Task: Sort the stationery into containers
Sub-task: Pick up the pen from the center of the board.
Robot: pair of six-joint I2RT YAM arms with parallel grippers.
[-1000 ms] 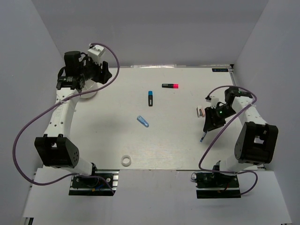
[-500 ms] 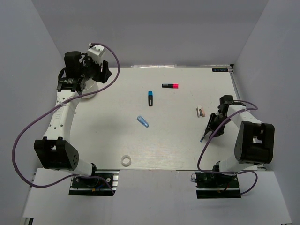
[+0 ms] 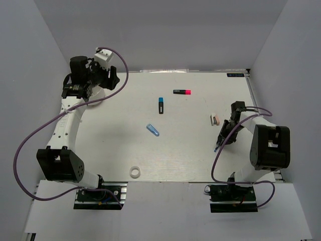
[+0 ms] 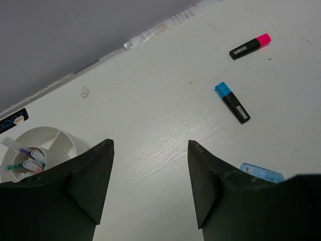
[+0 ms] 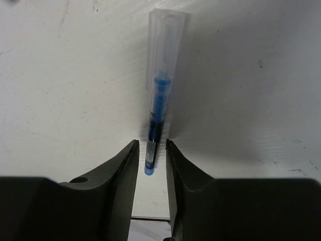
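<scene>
Thin blue pen with clear cap (image 5: pixel 159 95): flat on white counter (image 5: pixel 60 90), right side; long axis runs straight away from right gripper (image 5: pixel 152 145), cap farthest. Jaws narrowly apart astride the bare end, not touching it, seen in the wrist view only; overhead shows just a blue tip. Far left: left gripper (image 4: pixel 150 150) wide open beside white round plastic tub (image 4: pixel 60 136) holding pens.

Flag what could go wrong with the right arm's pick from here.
The right jaws straddle only the tail end of the blue pen, so it may pivot or slip when lifted. The white tub sits far off by the left jaws, so a long carry could drop the pen or crowd that arm.
</scene>
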